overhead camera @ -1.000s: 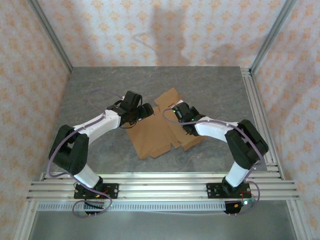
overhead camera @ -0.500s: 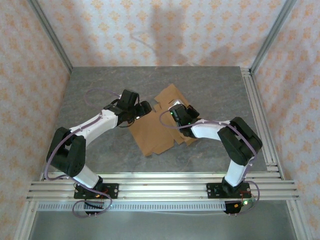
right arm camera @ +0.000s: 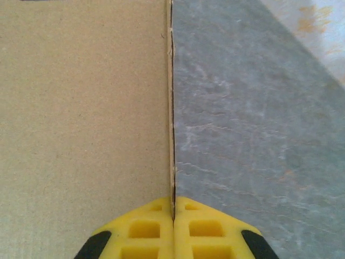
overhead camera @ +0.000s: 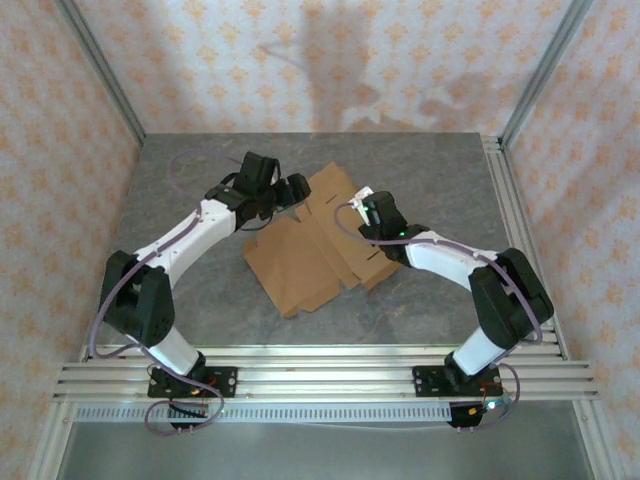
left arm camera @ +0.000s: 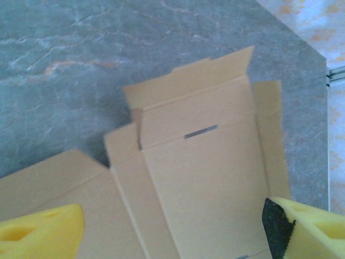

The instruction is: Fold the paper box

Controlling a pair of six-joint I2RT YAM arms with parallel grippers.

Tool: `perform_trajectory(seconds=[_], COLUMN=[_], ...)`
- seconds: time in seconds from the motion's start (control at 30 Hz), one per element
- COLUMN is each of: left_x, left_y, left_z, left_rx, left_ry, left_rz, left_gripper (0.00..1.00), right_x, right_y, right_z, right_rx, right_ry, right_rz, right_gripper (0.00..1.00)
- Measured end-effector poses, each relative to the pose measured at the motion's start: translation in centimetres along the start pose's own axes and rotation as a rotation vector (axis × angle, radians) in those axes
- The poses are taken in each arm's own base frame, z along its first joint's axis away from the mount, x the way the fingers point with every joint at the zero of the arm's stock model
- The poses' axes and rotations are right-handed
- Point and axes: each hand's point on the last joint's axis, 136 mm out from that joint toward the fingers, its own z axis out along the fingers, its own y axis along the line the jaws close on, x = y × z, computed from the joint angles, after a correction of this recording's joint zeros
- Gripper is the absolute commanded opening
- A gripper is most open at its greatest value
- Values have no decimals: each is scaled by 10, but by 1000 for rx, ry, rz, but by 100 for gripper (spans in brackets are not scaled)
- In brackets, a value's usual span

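**Paper box, unfolded: one item, with two hands in attendance**

- Rails [overhead camera: 320,370]: aluminium, at the near edge, carrying both arm bases.
- Tabletop [overhead camera: 220,300]: grey and marbled, and it looks smooth.
- Paper box [overhead camera: 300,265]: a plain brown die-cut sheet lying open about mid-tabletop, between the two arms. Its panels and flaps are spread out, with some seen to be raised.
- Right hand [overhead camera: 368,212]: at the sheet's right edge. In its wrist view the hand [right arm camera: 173,208] has its fingers pressed together. The paper box [right arm camera: 81,108] lies to one side of them and bare tabletop [right arm camera: 259,135] to the other, and the cardboard edge runs straight into the seam. Whether a thin flap is nipped there cannot be told.
- Left hand [overhead camera: 293,190]: over the sheet's far-left part. In its wrist view the hand [left arm camera: 172,226] has its fingers well apart and holds nothing. Below it the paper box [left arm camera: 205,172] shows crease lines, a narrow slot [left arm camera: 200,131] and a far flap [left arm camera: 188,81].
- Walls [overhead camera: 350,60]: patterned, behind.

Handling, as judged: the sheet is light and thin, stiff across each panel and willing to bend only at its creases. It is likely to slide on the tabletop if pushed and to crumple at corners or tabs. It is best taken by a flap's free edge and lifted about its crease while the other hand pins the base panel.
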Motion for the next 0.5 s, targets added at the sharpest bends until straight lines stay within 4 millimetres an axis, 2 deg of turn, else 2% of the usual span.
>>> perform_trajectory(seconds=[0.27,0.5], left_x=[-13,-24], left_y=[-19,-34], left_z=[15,40], left_rx=[15,17], left_ry=[26,61], left_rz=[34,58], left_gripper=[88,87], right_x=[-11,2], right_y=[10,20], right_z=[2,16], right_rx=[-128,-140], right_ry=[19,64], right_rz=[6,-65], right_gripper=[0,0])
